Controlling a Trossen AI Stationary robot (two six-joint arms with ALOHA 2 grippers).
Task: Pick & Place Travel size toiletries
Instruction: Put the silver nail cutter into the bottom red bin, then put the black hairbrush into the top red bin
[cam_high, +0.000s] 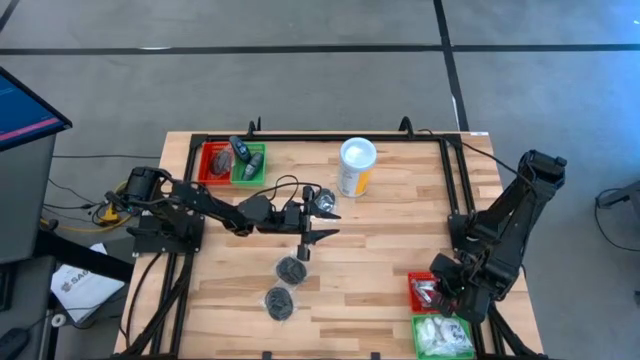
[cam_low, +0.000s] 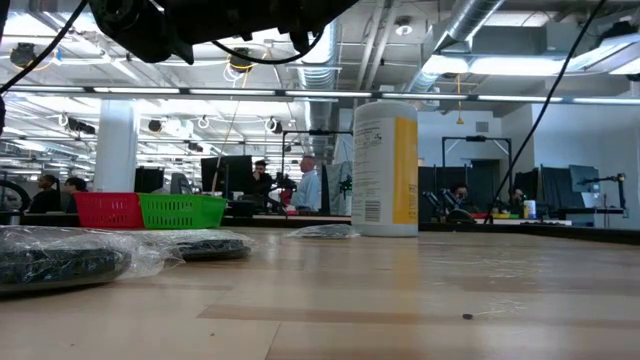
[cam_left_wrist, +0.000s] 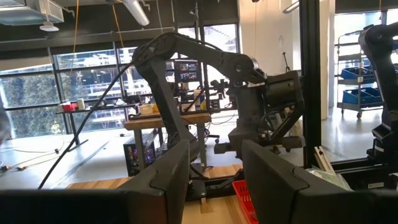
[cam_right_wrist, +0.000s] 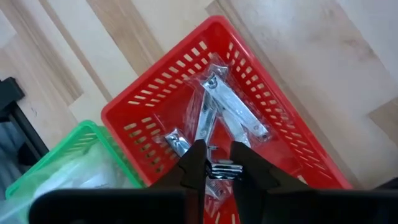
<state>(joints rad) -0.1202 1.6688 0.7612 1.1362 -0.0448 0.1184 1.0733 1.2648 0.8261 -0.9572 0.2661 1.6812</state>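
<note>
Two dark pucks in clear wrap lie flat on the table (cam_high: 292, 268) (cam_high: 279, 302), and the low view shows them too (cam_low: 205, 245) (cam_low: 60, 260). Another clear-wrapped item (cam_high: 325, 201) lies near the yellow canister (cam_high: 356, 166). My left gripper (cam_high: 312, 243) is open and empty. It hovers above the table just beyond the pucks and points level toward the right side. My right gripper (cam_right_wrist: 219, 168) is low over the red basket (cam_right_wrist: 143, 106) at the near right, which holds silvery nail clippers. It is shut on one of them. My right gripper pinches the end of a silvery nail clipper between its two fingertips. It comes from above, pointing down into the red basket. The rest of that nail clipper is hidden under the fingers, so I cannot tell whether it hangs clear or rests on the other nail clippers.
A green basket (cam_high: 440, 335) with white packets sits beside the red one at the near right corner. A second red basket (cam_high: 215, 163) and green basket (cam_high: 248, 163) at the far left hold dark items. A black frame rail (cam_high: 455, 190) edges the table. Bare wood lies at the middle right.
</note>
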